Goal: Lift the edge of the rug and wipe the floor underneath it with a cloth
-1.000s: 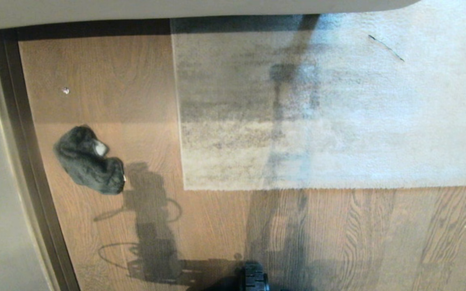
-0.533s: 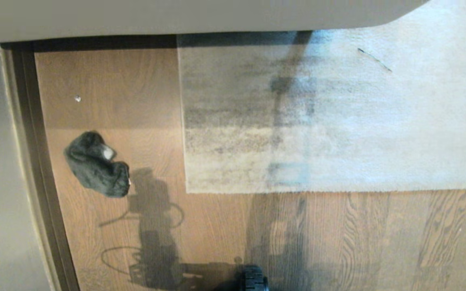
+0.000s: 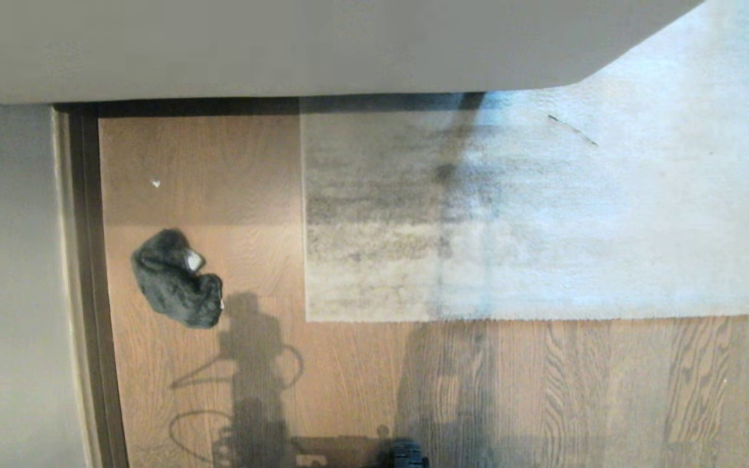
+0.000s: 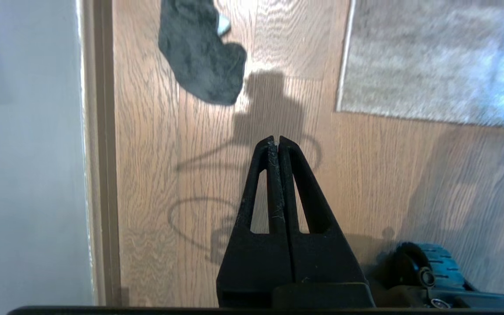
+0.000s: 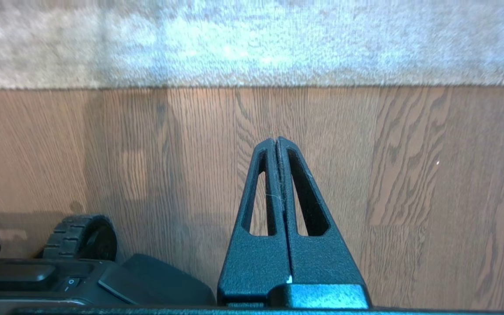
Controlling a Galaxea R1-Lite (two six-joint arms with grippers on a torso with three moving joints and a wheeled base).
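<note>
The left gripper is seen with fingers pressed together, nothing clamped, hanging above bare floor. A few stray fibres are stuck along its inner pads. The right gripper is likewise closed on nothing, held over the planks short of the rug's near border. Neither gripper is caught in the head view; only their shadows and a base wheel are visible there.

The cloth is found crumpled on the floor, well apart from both grippers, between the dark baseboard strip and the rug's side border. A pale patch is shown on its upper part; it may be a tag, but this cannot be confirmed.

The rug edge is lying flat, corner square against the planks, no lift, no fold, no pale underside exposed. The far end of the rug is tucked under a large pale furniture edge. A small white speck is noted on the planks beyond the cloth.

Progress is judged as nil: cloth not picked up, rug not raised, nothing wiped. All steps remain: cloth to be grasped, edge to be lifted, floor beneath to be wiped.

No brand, label or legible writing is found in any view.
</note>
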